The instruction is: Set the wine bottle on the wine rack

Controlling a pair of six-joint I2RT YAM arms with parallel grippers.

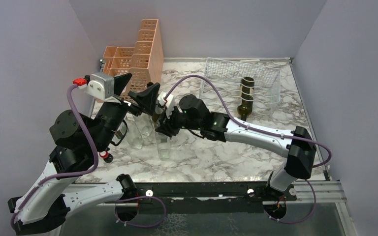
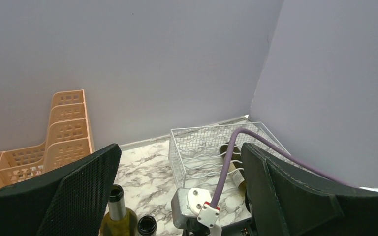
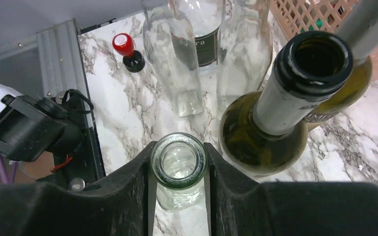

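Observation:
My right gripper [image 3: 178,169] is shut on the neck of a clear glass wine bottle [image 3: 178,160], which stands upright among other bottles left of the table's centre [image 1: 163,145]. The silvery wire wine rack [image 1: 263,73] stands at the back right, with one dark green bottle [image 1: 246,96] lying in a cradle. The rack [image 2: 197,145] and that bottle [image 2: 234,169] also show in the left wrist view. My left gripper [image 1: 138,88] is open and empty, held high above the group of bottles.
A dark green open bottle [image 3: 275,118] stands right beside the held one. Two more clear bottles [image 3: 177,64] [image 3: 246,44] stand behind it. A red stopper [image 3: 124,45] lies near the left edge. A peach perforated organizer [image 1: 135,54] stands at the back left.

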